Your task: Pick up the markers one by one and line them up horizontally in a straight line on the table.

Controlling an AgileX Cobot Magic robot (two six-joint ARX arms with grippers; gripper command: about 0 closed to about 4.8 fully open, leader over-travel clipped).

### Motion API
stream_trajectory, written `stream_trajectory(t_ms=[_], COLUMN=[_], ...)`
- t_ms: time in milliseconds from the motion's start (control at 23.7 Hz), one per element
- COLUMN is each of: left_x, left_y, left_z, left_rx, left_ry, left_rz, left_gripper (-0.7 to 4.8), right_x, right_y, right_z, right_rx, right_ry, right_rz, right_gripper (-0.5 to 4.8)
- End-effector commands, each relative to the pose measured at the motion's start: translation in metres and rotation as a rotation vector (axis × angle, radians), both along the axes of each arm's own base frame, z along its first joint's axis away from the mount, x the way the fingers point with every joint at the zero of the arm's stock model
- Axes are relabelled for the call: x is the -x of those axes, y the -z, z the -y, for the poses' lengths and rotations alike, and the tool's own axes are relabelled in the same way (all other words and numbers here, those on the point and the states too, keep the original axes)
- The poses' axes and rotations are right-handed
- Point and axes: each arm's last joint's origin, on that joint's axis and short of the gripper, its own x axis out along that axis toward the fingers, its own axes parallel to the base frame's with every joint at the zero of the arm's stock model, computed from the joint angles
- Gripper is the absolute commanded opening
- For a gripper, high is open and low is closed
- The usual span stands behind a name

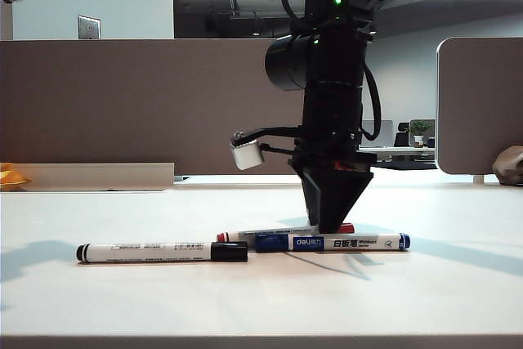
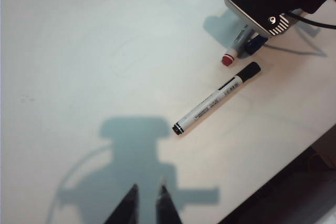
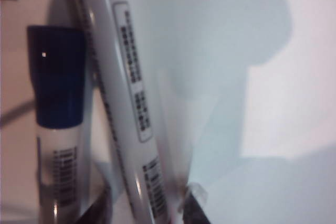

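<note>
Three markers lie on the white table (image 1: 425,300). The black-capped marker (image 1: 163,252) (image 2: 215,99) lies apart at the left. Behind the blue-capped marker (image 1: 331,242) (image 2: 252,45) (image 3: 55,77) lies the red-capped marker (image 1: 286,234) (image 2: 227,60), close alongside it. My right gripper (image 1: 331,225) (image 2: 257,3) (image 3: 144,208) points down, open, its jaws straddling the red-capped marker's white barrel (image 3: 126,93), not closed on it. My left gripper (image 2: 147,195) hovers over bare table, away from the markers, its fingers slightly apart with nothing between. Its tip shows at the top left corner of the exterior view.
Grey-brown partition panels (image 1: 122,104) (image 1: 478,104) stand behind the table. A yellow object (image 1: 12,176) lies at the far left and a brown one (image 1: 511,165) at the far right. The table's front edge (image 2: 283,182) runs near the left gripper.
</note>
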Motion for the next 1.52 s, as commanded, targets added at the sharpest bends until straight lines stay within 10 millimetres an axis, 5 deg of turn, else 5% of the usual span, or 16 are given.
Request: stream_trajectory(t_ms=[42,338,802,1097,1519], left_x=[0.001,0.001,0.0,0.0,-0.001], left_y=[-0.001,-0.001,-0.001,-0.001,-0.003], left_z=[0.0,0.0,0.0,0.0,0.001], left_rx=[0.005,0.005,0.006,0.006,0.02], left_ry=[0.008,0.007,0.008,0.008,0.012], left_rz=[0.008,0.009,0.011,0.01,0.033], left_gripper=[0.48,0.48,0.48,0.52,0.52], right_x=[-0.001,-0.004,-0.009,-0.02,-0.026], right_y=[-0.001,0.002,0.002,0.002,0.001], right_z=[-0.001,-0.003,0.004,0.04,0.066], right_rx=[-0.01,-0.01,0.013,0.097,0.22], right_ry=[-0.006,0.005,0.052,0.158,0.245], right_rz=[0.006,0.038,0.052,-0.003,0.012], right_gripper=[1.65,0.87,0.84,0.84,0.85])
